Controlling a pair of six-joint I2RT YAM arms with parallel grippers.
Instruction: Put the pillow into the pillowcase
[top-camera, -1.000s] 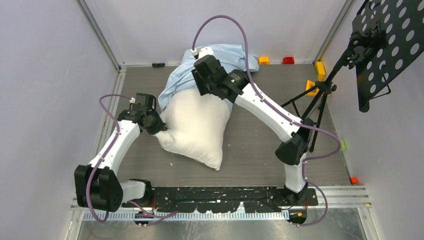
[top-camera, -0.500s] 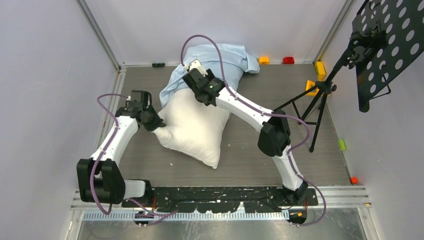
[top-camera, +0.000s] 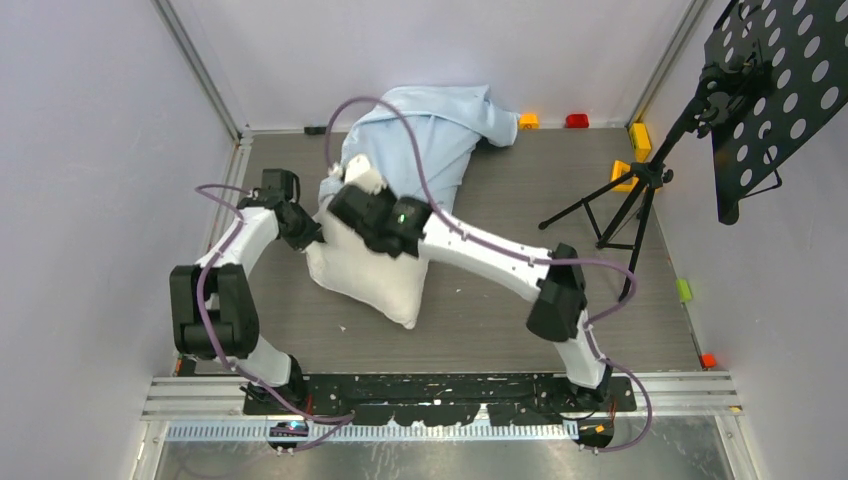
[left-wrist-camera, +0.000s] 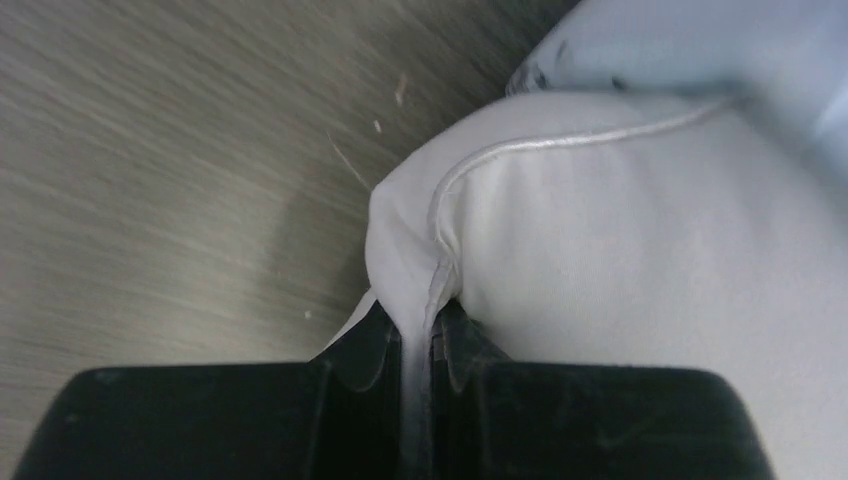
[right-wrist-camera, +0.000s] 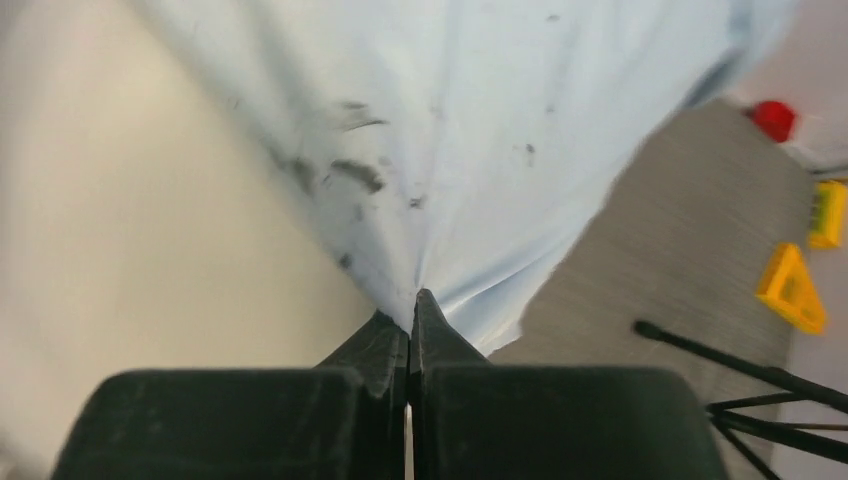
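The white pillow (top-camera: 372, 278) lies left of the middle of the table, its far end under the light blue pillowcase (top-camera: 432, 125). My left gripper (top-camera: 314, 238) is shut on the pillow's left corner; in the left wrist view the seam of the pillow (left-wrist-camera: 640, 250) is pinched in the left gripper (left-wrist-camera: 420, 325), with the pillowcase (left-wrist-camera: 690, 45) behind. My right gripper (top-camera: 346, 196) reaches across the pillow. In the right wrist view the right gripper (right-wrist-camera: 410, 312) is shut on a gathered edge of the smudged pillowcase (right-wrist-camera: 470, 130), with the pillow (right-wrist-camera: 120, 220) to its left.
A black tripod (top-camera: 625, 195) carrying a perforated black panel (top-camera: 775, 90) stands at the right. Small coloured blocks lie along the back edge and right side: yellow (top-camera: 527, 121), red (top-camera: 577, 120), yellow (top-camera: 638, 135), green (top-camera: 685, 290). Grey walls close in the left and back.
My right arm swung from the back of the pillow to its middle, and its jaws closed on the pillowcase edge. The left gripper drew the pillow leftward and back.
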